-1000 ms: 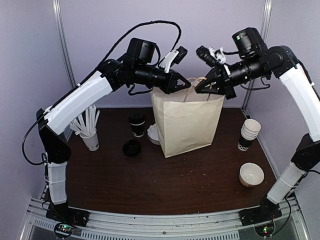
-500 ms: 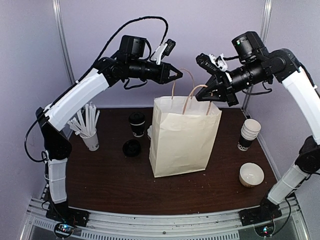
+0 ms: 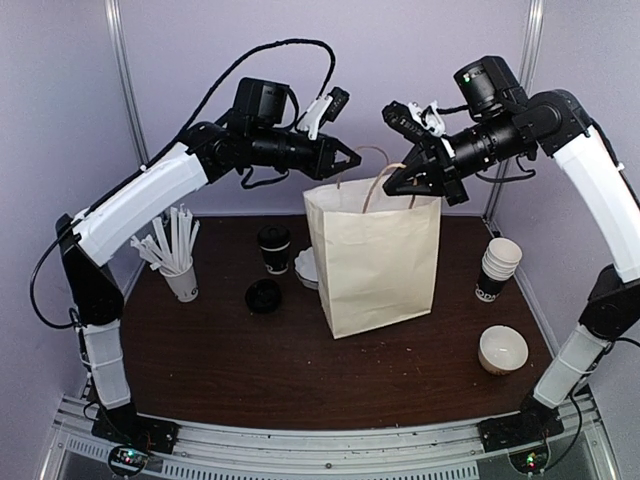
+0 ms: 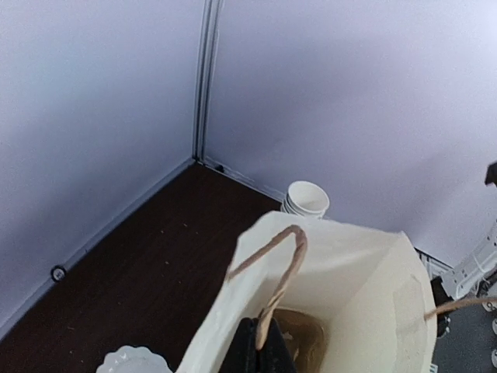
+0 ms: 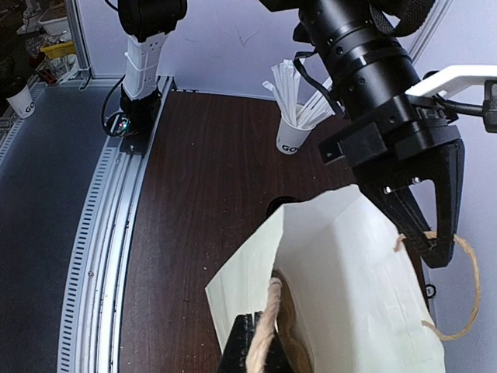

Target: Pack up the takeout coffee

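Two hands are clenched, each on a handle of the same bag. The left hand (image 3: 350, 158) pinches the left-side brown twine handle (image 4: 284, 268) of the tall cream paper bag (image 3: 380, 265), and its wrist view shows the loop running down between its closed black fingers (image 4: 248, 350). The right hand (image 3: 393, 186) is clamped on the right-side brown twine handle (image 5: 272, 307) in the same way. The two hands face each other over the bag's open mouth, near but apart.

From its base at the near left edge, the left arm climbs in white links slanting up and to the right. Its black forearm then reaches almost level toward the bag, tip dipping slightly. The right arm rises along the right side, bends high, and points its forearm left and downward.

The bag sits tilted, and whether its bottom touches the dark brown wooden desk (image 3: 400, 385) cannot be told.

The takeout coffee (image 3: 274, 248), a small dark-banded paper cup under a round black plastic lid, stands upright on the desk just left of the bag, outside it. A loose round black lid (image 3: 263, 296) lies in front of it, and a white cup of straws (image 3: 180, 272) stands farther left. Right of the bag are a stack of nested paper cups (image 3: 497, 268) and an open white bowl (image 3: 503, 350).
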You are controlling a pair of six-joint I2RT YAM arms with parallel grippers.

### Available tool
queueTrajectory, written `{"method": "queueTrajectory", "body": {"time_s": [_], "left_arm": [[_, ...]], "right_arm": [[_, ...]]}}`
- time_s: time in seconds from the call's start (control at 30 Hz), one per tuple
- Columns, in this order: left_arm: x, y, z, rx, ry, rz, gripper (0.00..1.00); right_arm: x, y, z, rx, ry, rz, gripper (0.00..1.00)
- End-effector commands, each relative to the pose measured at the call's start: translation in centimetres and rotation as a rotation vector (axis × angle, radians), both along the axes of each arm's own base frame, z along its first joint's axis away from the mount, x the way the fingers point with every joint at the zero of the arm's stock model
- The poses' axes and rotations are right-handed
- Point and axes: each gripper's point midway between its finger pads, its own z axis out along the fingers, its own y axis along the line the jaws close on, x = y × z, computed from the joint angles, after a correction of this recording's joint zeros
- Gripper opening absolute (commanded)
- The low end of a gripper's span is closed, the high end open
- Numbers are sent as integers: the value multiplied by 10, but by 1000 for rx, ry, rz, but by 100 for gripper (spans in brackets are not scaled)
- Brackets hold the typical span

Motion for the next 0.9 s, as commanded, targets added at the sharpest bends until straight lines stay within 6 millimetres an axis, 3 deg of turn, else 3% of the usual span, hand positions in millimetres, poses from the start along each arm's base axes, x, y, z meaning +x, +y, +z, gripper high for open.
{"method": "queueTrajectory", "body": {"time_s": [0.0, 0.07, 0.23, 0.43, 0.53, 0.67, 0.8, 0.87], "left_arm": [[-10, -5, 9, -65, -53, -43, 0], [-9, -10, 6, -68, -41, -60, 0], [-9, -13, 9, -74, -44, -68, 0], [-5, -13, -14, -31, -5, -58, 0], [-11, -16, -31, -15, 33, -99, 0], [-35, -19, -36, -27, 47, -212, 0], [-65, -23, -36, -48, 21, -296, 0], [-79, -26, -37, -45, 18, -336, 0]], "right_arm": [[-9, 5, -27, -59, 42, 51, 0], [-6, 10, -42, -79, 20, 36, 0], [-18, 14, -53, -114, 24, 61, 0], [-25, 11, -70, -148, 31, 62, 1], [-34, 7, -81, -174, 61, 91, 36], [-54, -5, -66, -162, 64, 135, 78], [-87, -33, -48, -190, 61, 207, 98], [-102, -49, -37, -188, 50, 233, 99]]}}
